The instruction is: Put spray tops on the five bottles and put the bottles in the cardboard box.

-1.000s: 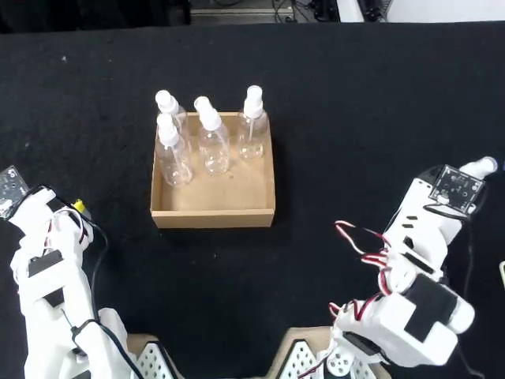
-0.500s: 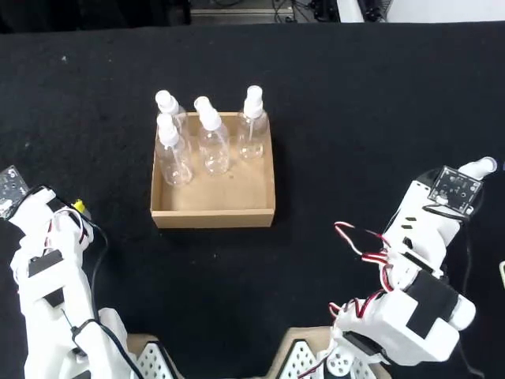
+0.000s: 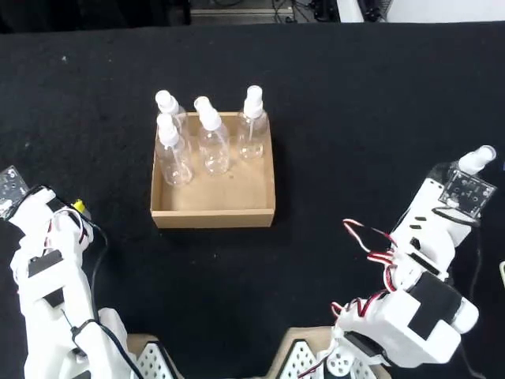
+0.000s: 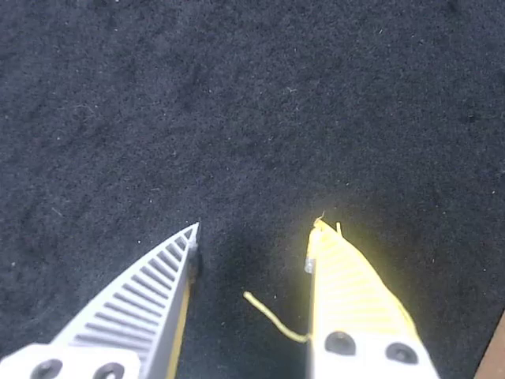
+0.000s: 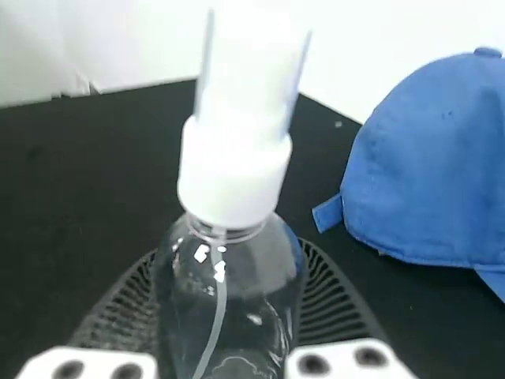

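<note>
Four bottles [image 3: 214, 144] grouped at cardboard box [image 3: 213, 215], fifth bottle [image 5: 227, 272] clamped in right gripper [image 5: 229, 316], left gripper [image 4: 252, 237] gaping

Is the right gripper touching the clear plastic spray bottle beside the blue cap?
Touching. Right wrist view shows the clear plastic bottle wedged between the right gripper's black ribbed fingers.

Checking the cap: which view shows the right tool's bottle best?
Right wrist view: the bottle and its spray top show close up. The high view catches the white top beyond the right arm.
</note>
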Robot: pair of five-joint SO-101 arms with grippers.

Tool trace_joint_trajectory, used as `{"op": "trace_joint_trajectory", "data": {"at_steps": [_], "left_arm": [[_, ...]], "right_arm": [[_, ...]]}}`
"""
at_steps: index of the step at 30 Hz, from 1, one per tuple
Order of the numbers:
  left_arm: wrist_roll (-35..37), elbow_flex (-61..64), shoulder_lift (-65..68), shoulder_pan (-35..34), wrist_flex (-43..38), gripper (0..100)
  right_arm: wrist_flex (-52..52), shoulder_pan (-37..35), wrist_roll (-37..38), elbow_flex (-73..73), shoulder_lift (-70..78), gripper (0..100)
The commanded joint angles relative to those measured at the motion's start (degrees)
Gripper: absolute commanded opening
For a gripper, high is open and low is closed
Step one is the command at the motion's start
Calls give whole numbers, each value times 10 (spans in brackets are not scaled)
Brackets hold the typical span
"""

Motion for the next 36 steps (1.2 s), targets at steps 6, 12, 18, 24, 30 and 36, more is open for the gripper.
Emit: {"op": "trace_joint_trajectory", "data": {"at_steps": [6, 12, 18, 24, 30, 36], "left_arm": [[-4, -9, -17, 7, -13, 202], [-4, -9, -17, 7, -13, 202], [-4, -9, -17, 7, -13, 202], [-4, -9, -17, 7, -13, 202], [-4, -9, -17, 7, -13, 202], [-4, -9, -17, 7, -13, 202]], "right_arm": [[-4, -67, -34, 92, -189, 11], [222, -186, -39, 109, -429, 11], [472, -329, -40, 115, -684, 11], [521, -501, -40, 169, -849, 11], [521, -622, -39, 192, -854, 11], [429, -644, -33, 186, -773, 11]]}}
